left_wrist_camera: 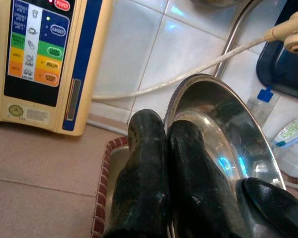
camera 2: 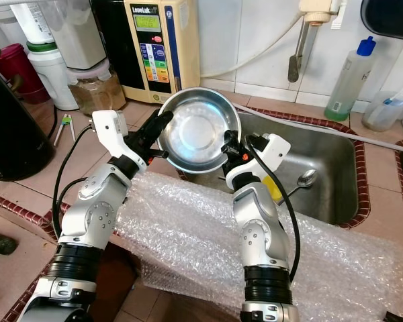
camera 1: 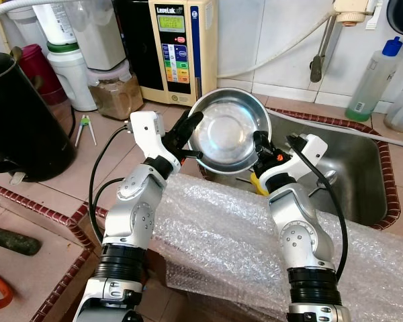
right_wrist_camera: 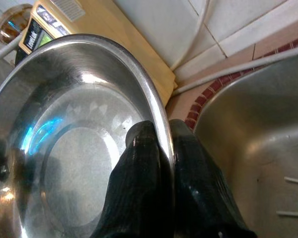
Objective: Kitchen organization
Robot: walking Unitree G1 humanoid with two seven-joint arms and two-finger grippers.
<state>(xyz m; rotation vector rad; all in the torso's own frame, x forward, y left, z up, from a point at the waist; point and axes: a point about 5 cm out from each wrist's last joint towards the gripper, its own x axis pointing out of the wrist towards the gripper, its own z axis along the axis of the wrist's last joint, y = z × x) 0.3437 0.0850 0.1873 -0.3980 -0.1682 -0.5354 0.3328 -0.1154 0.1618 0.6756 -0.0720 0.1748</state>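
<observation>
Tiled table (camera 1: pixel 67 171) meets a steel sink (camera 1: pixel 363 174). Left end effector (camera 1: pixel 186 136) pinches the steel bowl (camera 1: pixel 230 131) at its left rim, and right end effector (camera 1: pixel 260 149) pinches its lower right rim, holding it tilted above the sink's left edge. Carrying seems underway; next comes a coordinated set-down.

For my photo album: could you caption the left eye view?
Left gripper and right gripper hold a steel bowl tilted above the sink.
</observation>
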